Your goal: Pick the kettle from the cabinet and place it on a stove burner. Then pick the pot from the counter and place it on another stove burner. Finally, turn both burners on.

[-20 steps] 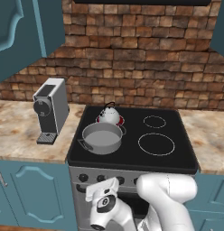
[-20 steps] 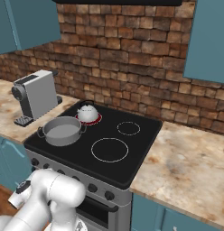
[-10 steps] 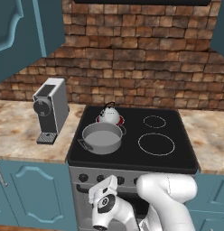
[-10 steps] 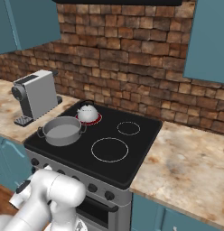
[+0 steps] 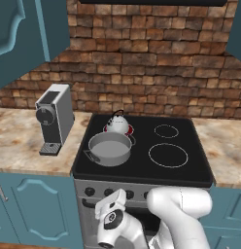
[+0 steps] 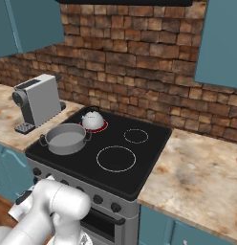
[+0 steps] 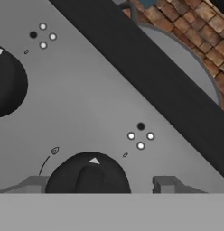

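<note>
Two things are parked on the black cooktop (image 5: 190,168) already. The kettle (image 5: 118,123) is seen just above centre in the left base view, upright, on a ring that glows red underneath it; its thin black handle arches over the top, and which way the spout faces can't really be made out. The pot (image 5: 110,149) is set right in front of it, near the middle of the frame, mouth up and no lid. Its two loop handles are lined up on a diagonal, one toward the lower left and one toward the upper right, so that's pretty much its long axis. The two are very close together; whether they touch can't be told.

In the hand view, the gripper (image 7: 100,182) is shown at the bottom edge, its two grey fingertips (image 7: 164,184) spread wide on either side of a black knob (image 7: 89,177) on the grey stove front panel (image 7: 86,99). Nothing is clamped between them. Contact with the knob can't be judged. A second knob (image 7: 7,83) is cut off at the left edge.

A grey coffee machine (image 6: 37,101) is seen on the marbled counter (image 6: 201,177) at the left of the right base view.
</note>
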